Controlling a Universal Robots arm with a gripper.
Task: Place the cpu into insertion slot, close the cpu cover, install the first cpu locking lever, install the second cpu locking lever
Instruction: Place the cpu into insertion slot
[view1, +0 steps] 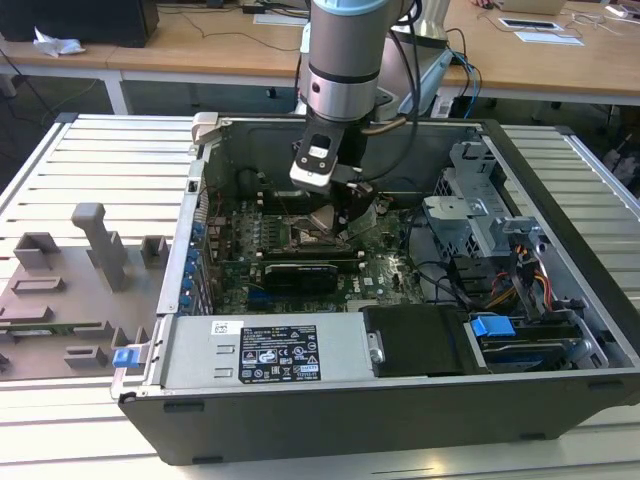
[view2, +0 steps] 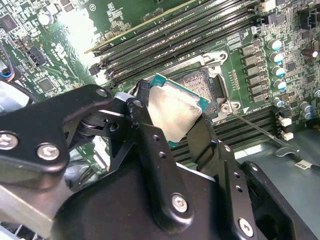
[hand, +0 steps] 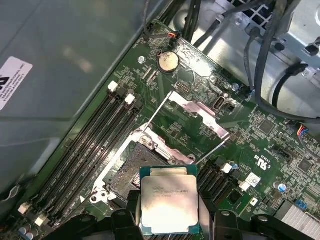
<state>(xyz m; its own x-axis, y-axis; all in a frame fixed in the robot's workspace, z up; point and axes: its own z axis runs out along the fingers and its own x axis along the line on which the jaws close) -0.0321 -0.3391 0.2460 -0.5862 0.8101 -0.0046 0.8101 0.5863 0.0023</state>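
The gripper (view2: 173, 119), its jaws clamped on opposite edges of the cpu (hand: 168, 199), holds the chip just above the uncovered insertion slot (hand: 129, 174). The cpu cover (hand: 198, 113) is swung open beside the socket, inside the computer case (view1: 400, 415).

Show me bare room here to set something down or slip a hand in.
Bare: the insertion slot, open between the memory slots; the slatted table on the exterior view's left, past the grey fixtures. Crowded: cables by the drive cage, and where the gripper holds the cpu.
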